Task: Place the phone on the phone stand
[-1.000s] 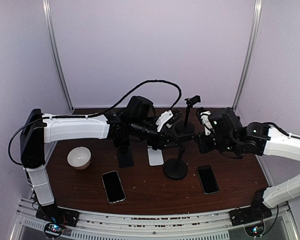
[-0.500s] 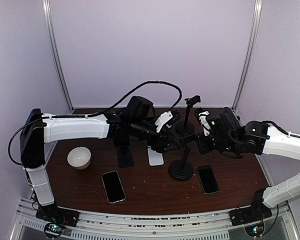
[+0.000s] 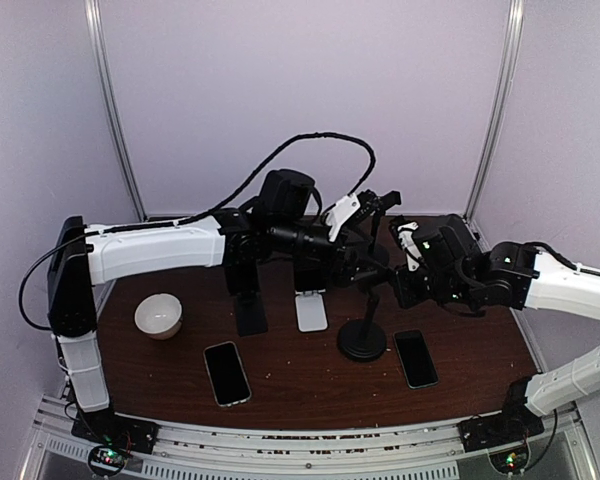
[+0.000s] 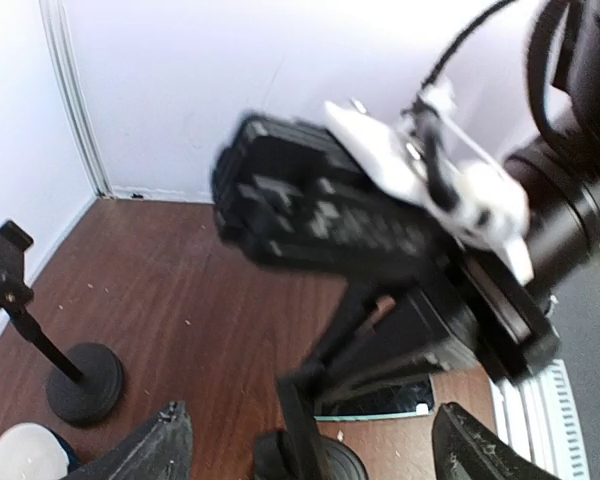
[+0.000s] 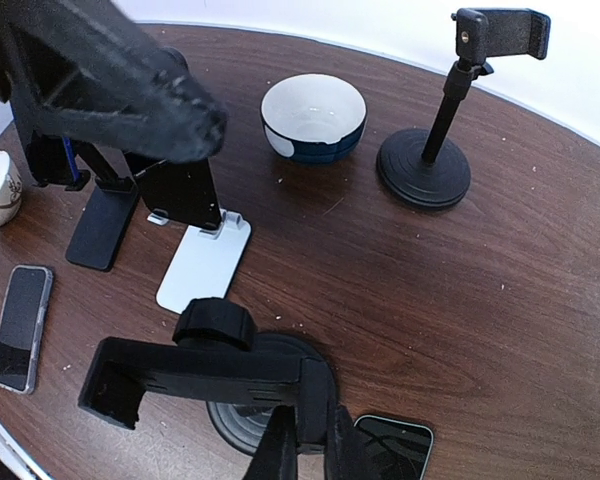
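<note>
Phone (image 3: 416, 358) flat on table (image 3: 300, 395), just beside stand (image 3: 363, 342), not yet picked up.
Right gripper (image 5: 302, 445) clamped on the end of the stand's empty cradle; left gripper (image 4: 325, 450) wide open, holding nothing, raised close by. Judged step: steadying the stand before pickup. Next move likely calls for lowering the open gripper over a phone's edges, then lifting to the cradle. Second phone (image 3: 226, 372) further left. No brand or writing legible.

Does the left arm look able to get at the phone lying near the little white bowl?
Probably yes. The left end effector is open and empty, and that phone lies flat and uncovered on the table, apart from the white bowl.
</note>
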`<state>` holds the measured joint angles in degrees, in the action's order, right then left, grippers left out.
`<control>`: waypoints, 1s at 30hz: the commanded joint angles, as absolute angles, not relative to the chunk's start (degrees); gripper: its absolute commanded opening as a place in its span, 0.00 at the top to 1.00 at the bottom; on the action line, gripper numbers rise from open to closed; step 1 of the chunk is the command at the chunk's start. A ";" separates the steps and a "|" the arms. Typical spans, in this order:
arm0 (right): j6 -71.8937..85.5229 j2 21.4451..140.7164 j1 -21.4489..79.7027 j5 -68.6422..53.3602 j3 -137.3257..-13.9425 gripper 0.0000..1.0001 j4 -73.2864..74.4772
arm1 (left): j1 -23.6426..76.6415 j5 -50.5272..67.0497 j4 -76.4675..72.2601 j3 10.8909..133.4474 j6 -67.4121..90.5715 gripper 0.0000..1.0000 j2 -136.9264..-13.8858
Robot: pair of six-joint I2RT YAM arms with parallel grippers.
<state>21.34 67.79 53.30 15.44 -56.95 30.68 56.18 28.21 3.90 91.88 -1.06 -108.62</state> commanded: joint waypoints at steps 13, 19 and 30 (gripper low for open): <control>28.30 67.63 53.39 17.70 -56.24 1.00 27.58 | 57.74 25.87 12.72 93.16 -2.70 0.15 -111.36; 28.12 68.20 53.39 16.66 -56.12 1.00 26.73 | 57.77 24.99 12.00 92.81 -2.99 0.30 -111.68; 27.86 67.05 53.39 17.07 -55.56 1.00 26.99 | 57.53 28.79 10.87 92.71 -1.74 0.76 -112.51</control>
